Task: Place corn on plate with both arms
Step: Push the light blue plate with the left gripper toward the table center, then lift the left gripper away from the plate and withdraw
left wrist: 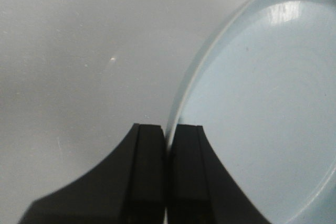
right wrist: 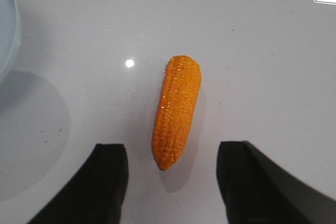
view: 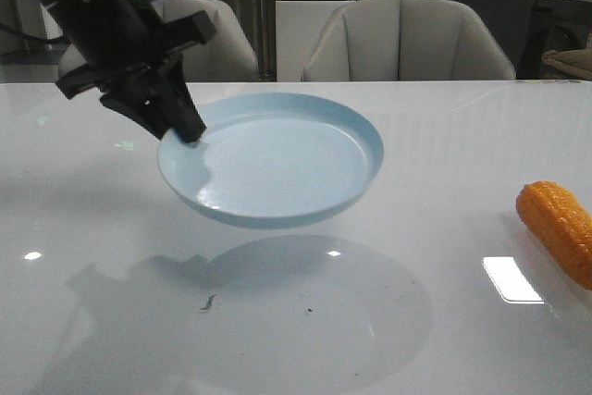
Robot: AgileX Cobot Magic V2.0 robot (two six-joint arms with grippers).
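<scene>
- The corn lies flat on the table at the robot's right, well apart from the plate
- The right gripper hangs above the corn with its fingers spread wide, one to each side of the cob's nearer end, touching nothing
- The plate is in the air, tilted, its shadow on the table beneath it; the left gripper is clamped on the rim at the plate's left edge, fingers pressed together with only the thin rim between them
- Risk: the hold is a narrow pinch at one edge of a smooth plate, so the plate could swing or slip out if the arm moves sharply
- Risk: the cob is round and looks glossy, so a squeeze off its middle could roll it or squirt it away
- Risk: on a tilted plate the corn would likely roll toward the low side and off
</scene>
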